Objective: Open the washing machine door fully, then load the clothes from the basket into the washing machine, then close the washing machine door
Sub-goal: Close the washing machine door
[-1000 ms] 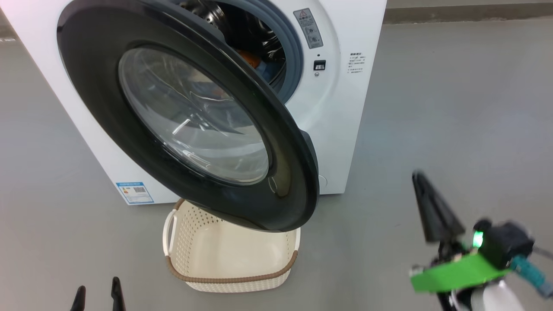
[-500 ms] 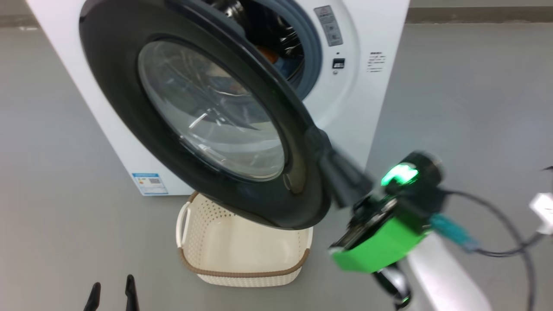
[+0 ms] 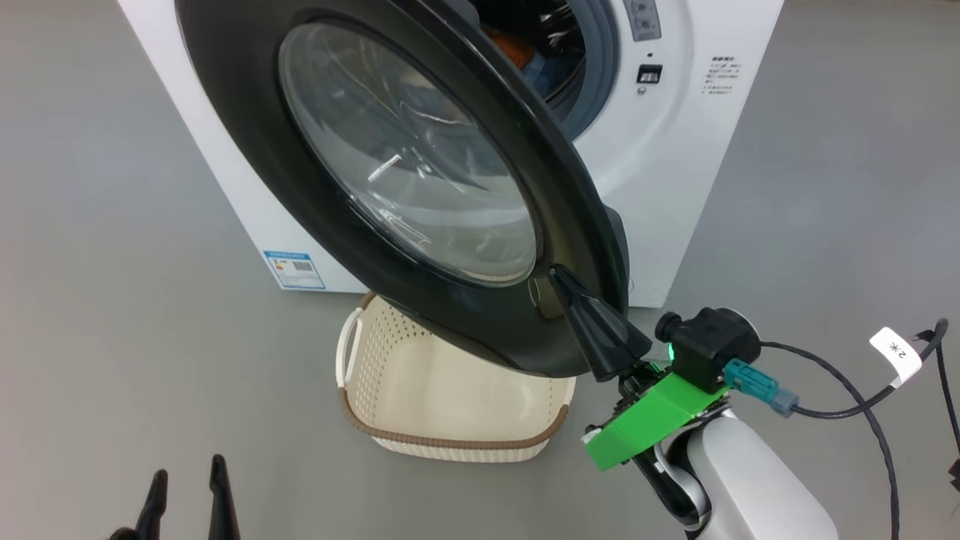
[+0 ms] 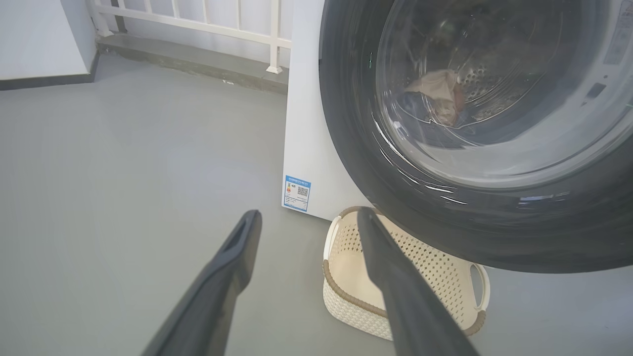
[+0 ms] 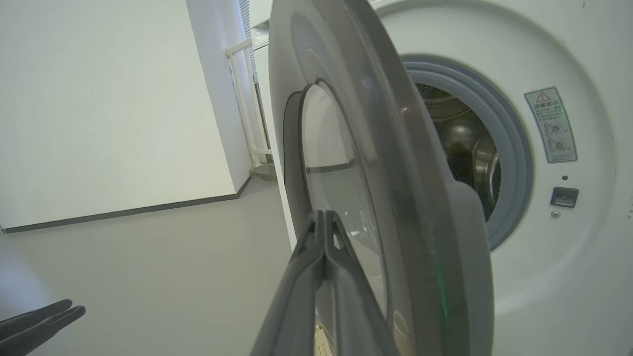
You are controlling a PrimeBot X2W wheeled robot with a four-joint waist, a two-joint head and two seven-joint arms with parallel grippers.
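The washing machine (image 3: 675, 187) stands with its door (image 3: 247, 172) swung partway out over the basket (image 3: 450, 442), which looks empty. The clothes (image 3: 517, 49) lie inside the drum and show through the door glass as clothes (image 4: 440, 94) in the left wrist view. My right gripper (image 3: 556, 271) is shut, its tip against the outer face of the door near the lower rim. In its own view the right gripper (image 5: 321, 215) rests on the glass side of the door (image 5: 395, 173). Low at the left, my left gripper (image 3: 184, 487) stands open and holds nothing, pointing ahead over the floor left of the basket (image 4: 346, 291).
A blue energy sticker (image 3: 294, 270) marks the machine's lower left corner. A black cable with a white tag (image 3: 892, 352) trails off my right arm. A white railing (image 4: 198, 15) runs behind the machine. Bare grey floor (image 3: 112, 300) spreads to the left.
My right gripper has swung left from the lower right onto the door's outer face. The head camera has shifted, so the machine sits further right in view.
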